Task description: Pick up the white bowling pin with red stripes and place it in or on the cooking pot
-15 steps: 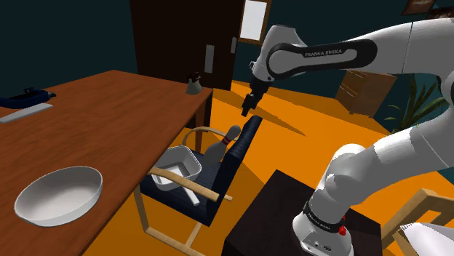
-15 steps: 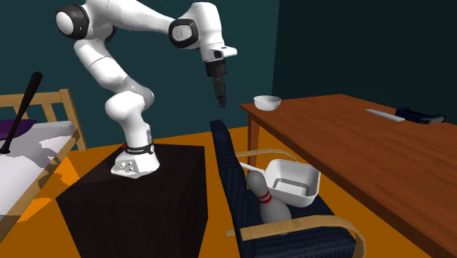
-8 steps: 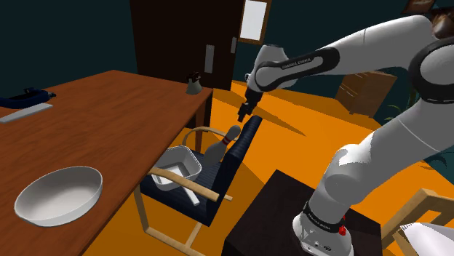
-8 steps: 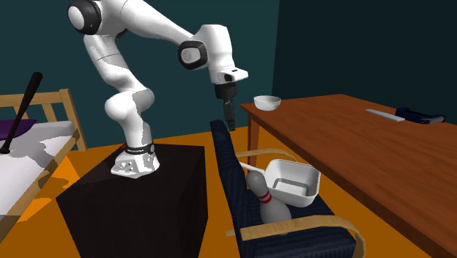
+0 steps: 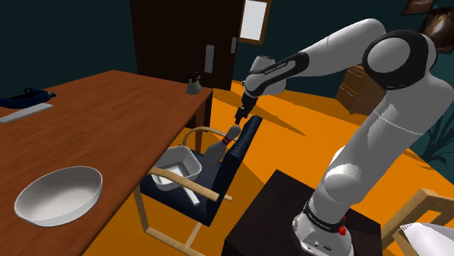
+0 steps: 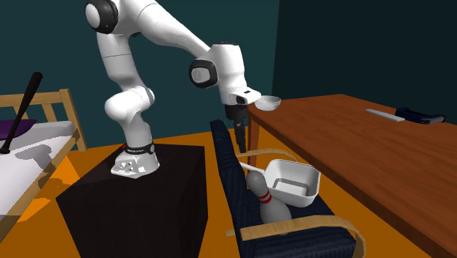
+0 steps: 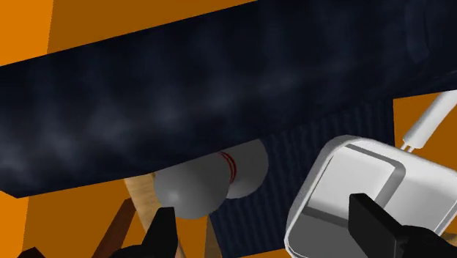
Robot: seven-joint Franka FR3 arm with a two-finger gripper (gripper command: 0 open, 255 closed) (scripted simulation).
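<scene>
Since half a sec ago the gripper (image 5: 239,116) has come down further and now hangs just above the top edge of the armchair (image 5: 234,154) back, arm stretched out over it. Its two black fingers (image 7: 164,226) stand wide apart w/ nothing btwn them, so it's released, not gripping anything.

Right below it, seen past the chair back in the wrist view, is the bowling pin (image 7: 209,183), white w/ thin red stripes round the neck. It hasn't moved: it leans on the dark blue seat, head up against the backrest (image 6: 228,163), in the corner of the chair. The pin (image 6: 269,199) sits just beside the cooking pot (image 6: 290,192), a pale, squarish pot w/ rounded corners, also on the seat; can't tell if they touch. The pot (image 5: 190,169) is on the side of the seat nearer the table.

The wooden table (image 5: 116,109) stands next to the chair, w/ a white bowl (image 5: 58,193) on it. The arm's base sits on the dark stand (image 6: 139,201).
</scene>
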